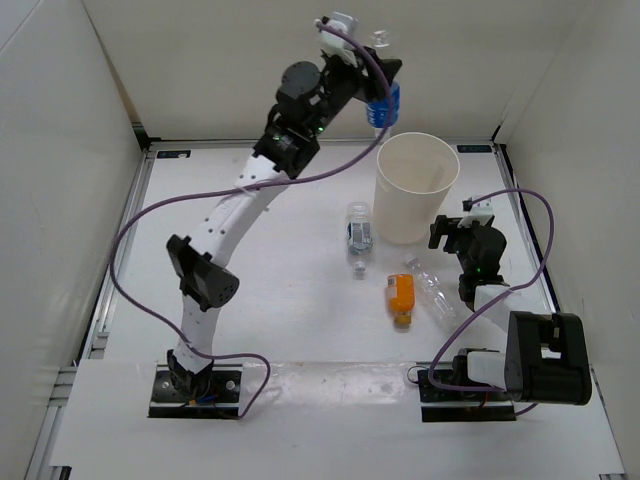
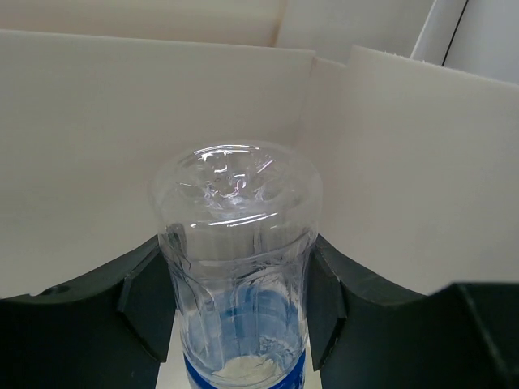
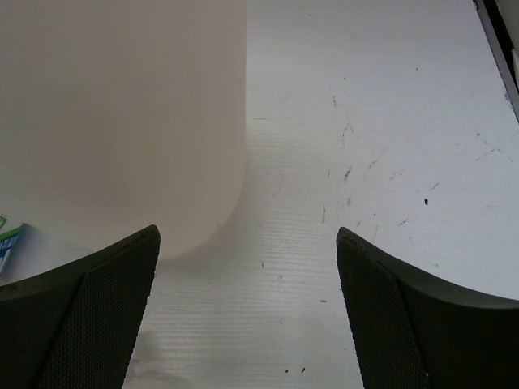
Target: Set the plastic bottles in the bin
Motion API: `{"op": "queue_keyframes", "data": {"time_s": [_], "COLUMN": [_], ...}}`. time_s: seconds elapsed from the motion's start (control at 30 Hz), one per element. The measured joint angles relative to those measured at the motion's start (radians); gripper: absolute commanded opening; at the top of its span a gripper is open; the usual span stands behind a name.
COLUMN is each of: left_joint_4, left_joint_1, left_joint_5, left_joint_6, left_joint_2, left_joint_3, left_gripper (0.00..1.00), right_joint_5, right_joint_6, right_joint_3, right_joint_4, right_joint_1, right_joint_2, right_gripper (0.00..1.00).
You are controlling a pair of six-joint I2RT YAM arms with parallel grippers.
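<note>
My left gripper [image 1: 378, 80] is raised high at the back, shut on the clear bottle with the blue label [image 1: 382, 103], just behind and left of the off-white bin [image 1: 416, 187]. In the left wrist view the bottle [image 2: 237, 243] stands between both fingers, base toward the camera. On the table lie the bottle with the bluish-grey label [image 1: 359, 235], the short orange bottle [image 1: 401, 298] and the plain clear bottle [image 1: 432, 285]. My right gripper [image 1: 452, 232] is open and empty, low by the bin's right side; the bin wall [image 3: 122, 121] fills the left of its view.
White walls enclose the table on three sides. The purple cables loop over the left half of the table and beside the right arm. A bit of the labelled bottle [image 3: 8, 239] shows at the right wrist view's left edge.
</note>
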Motion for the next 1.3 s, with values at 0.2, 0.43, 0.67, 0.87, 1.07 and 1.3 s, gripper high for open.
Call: {"op": "queue_keyframes", "data": {"time_s": [0.2,0.43,0.67,0.87,1.07,1.3], "left_joint_4": [0.171,0.224,0.284,0.236,0.231,0.073], "left_joint_1": [-0.065,-0.095,-0.095,-0.1,-0.039,0.058], "left_joint_5": [-0.002,0.002,0.011,0.02,0.023,-0.012], "left_joint_6": [0.092,0.113,0.154,0.259,0.15,-0.049], "left_joint_2": [0.203,0.298,0.226,0.009,-0.488,-0.633], "left_joint_3": [0.05,0.014,-0.166,-0.391,-0.836,-1.002], "left_gripper": [0.31,0.57,1.0,1.0,1.0,1.0], "right_joint_5": [0.0,0.0,0.0,-0.013,-0.023,-0.011], "right_joint_6": [0.0,0.0,0.0,0.0,0.0,-0.002], "right_joint_3": [0.0,0.0,0.0,0.0,0.0,0.0], "right_joint_4": [0.0,0.0,0.0,0.0,0.001,-0.003], "right_joint_1": [0.0,0.0,0.0,-0.008,-0.018,0.026], "right_joint_2": [0.0,0.0,0.0,0.0,0.0,0.0], "right_gripper": [0.9,0.9,0.9,0.9,0.9,0.9]}}
